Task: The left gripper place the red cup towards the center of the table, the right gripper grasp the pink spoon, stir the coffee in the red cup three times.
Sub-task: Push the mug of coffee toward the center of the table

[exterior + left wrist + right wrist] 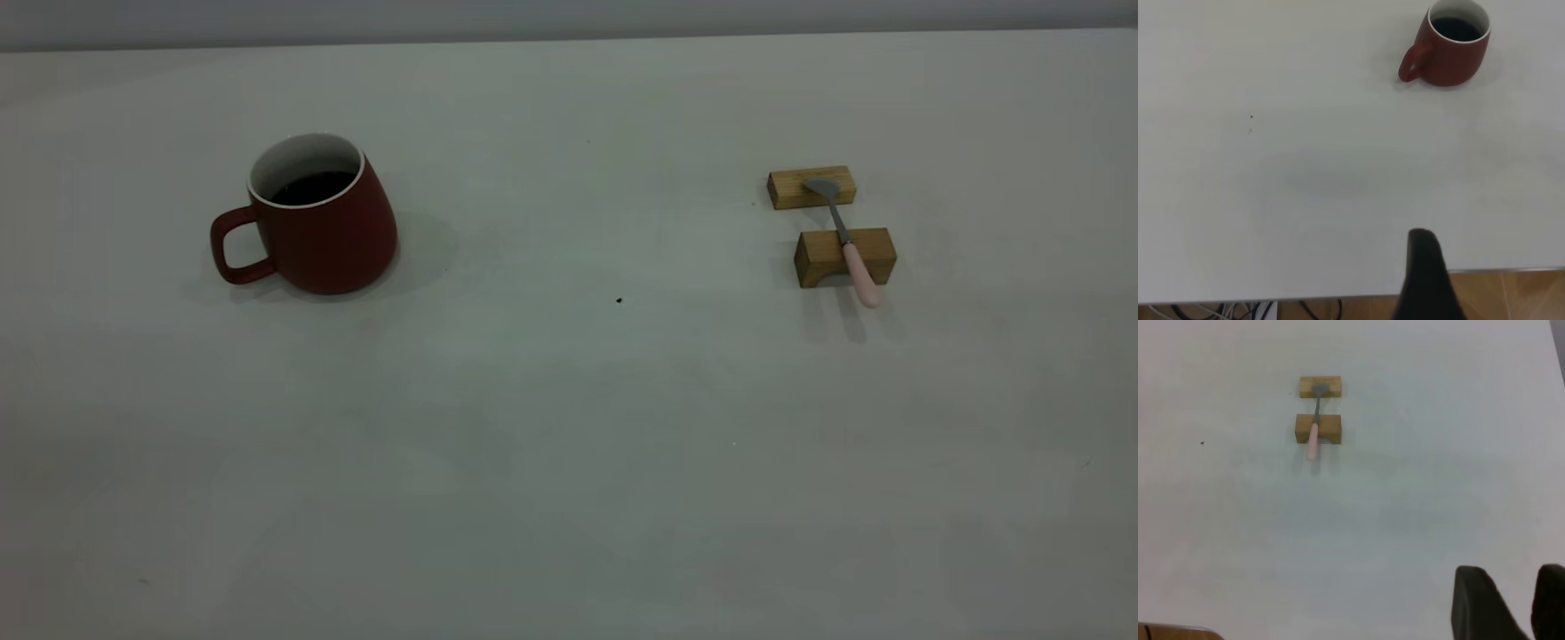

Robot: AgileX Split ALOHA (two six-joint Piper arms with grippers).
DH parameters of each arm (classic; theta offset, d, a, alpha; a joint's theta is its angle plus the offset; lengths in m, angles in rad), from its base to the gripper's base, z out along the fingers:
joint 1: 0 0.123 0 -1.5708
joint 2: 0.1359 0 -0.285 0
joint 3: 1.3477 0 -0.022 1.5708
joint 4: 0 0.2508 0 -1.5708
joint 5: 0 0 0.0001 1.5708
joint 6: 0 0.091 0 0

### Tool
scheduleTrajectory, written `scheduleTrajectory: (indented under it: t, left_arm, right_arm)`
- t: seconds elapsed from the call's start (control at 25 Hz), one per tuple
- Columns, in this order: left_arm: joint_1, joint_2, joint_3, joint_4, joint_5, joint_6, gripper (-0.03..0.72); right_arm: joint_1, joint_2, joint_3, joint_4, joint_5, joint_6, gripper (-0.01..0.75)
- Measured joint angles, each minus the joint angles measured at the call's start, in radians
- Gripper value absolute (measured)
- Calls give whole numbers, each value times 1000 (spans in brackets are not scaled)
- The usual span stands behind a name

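Red cup of coffee sits desk left, untouched. Pink spoon bridges two wooden blocks. Right pincer spread, empty; left pincer empty, open or closed state: cannot tell.

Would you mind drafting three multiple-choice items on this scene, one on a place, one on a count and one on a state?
1. Where does the pink spoon lie?
A. Inside the red cup
B. Across two wooden blocks
C. Flat on the table

2. How many wooden blocks are on the table?
A. One
B. Two
C. Three

3. What is the state of the red cup?
A. Upright, holding coffee
B. Tipped on its side
C. Upright but empty

Answers: 1 B, since its metal bowl rests on the farther block and its stem crosses the nearer one, the pink handle jutting past it. 2 B, since only that pair shows, at the exterior view's right. 3 A, since the dark coffee shows inside the white walls and no gripper touches the cup.
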Motion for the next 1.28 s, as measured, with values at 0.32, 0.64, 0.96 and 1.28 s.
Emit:
scheduleTrajectory:
  t: [0.32,0.64,0.96,1.28]
  left_arm:
    - [0,0,0,0,0,0,586]
    - [0,0,0,0,0,0,586]
    - [0,0,0,0,0,0,586]
    - [0,0,0,-1,-1,-28,586]
  right_arm:
    - [0,0,0,0,0,-1,237]
    - [0,0,0,0,0,-1,237]
    - [0,0,0,0,0,0,237]
    - [0,0,0,0,0,0,237]
